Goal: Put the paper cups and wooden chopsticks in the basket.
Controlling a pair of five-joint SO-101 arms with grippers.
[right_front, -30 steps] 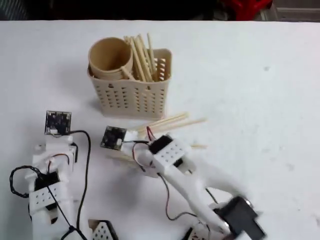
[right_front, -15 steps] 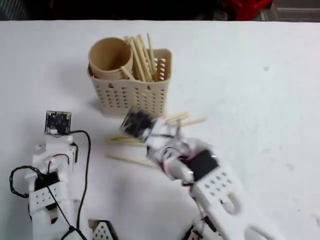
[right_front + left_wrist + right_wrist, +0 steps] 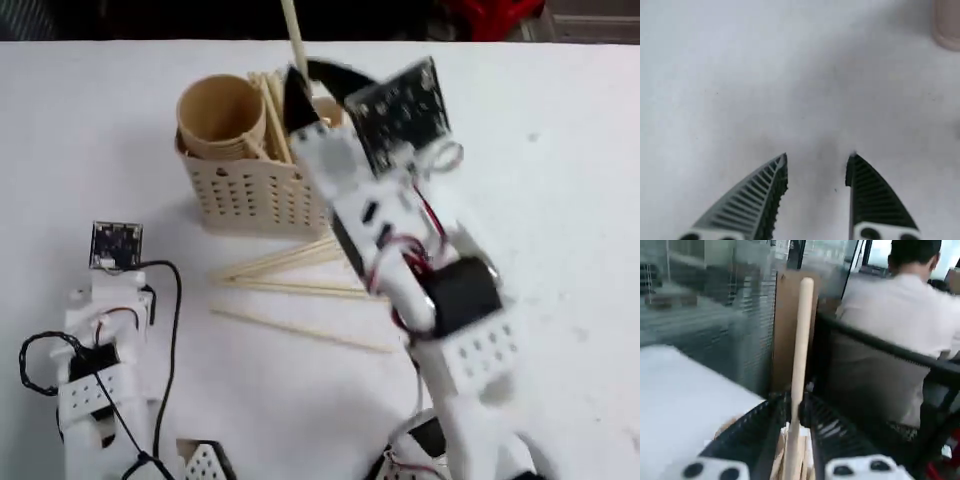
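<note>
1. The basket point(image 3: 255, 195), holding paper cups point(image 3: 218, 110), is risking a knock from the right arm point(image 3: 440, 300) above.
2. The right gripper point(image 3: 796, 401) is clamping one chopstick point(image 3: 802, 330) upright above it; released tilted, it is likely falling outside.
3. The left gripper point(image 3: 817, 162) is hanging, jaws apart.
4. Loose chopsticks point(image 3: 300, 329) are lying partly hidden beneath the right arm.

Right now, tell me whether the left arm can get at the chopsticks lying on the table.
Probably yes: the left gripper is open, bare table lies between it and the loose chopsticks, and the right arm is up over the basket.
</note>
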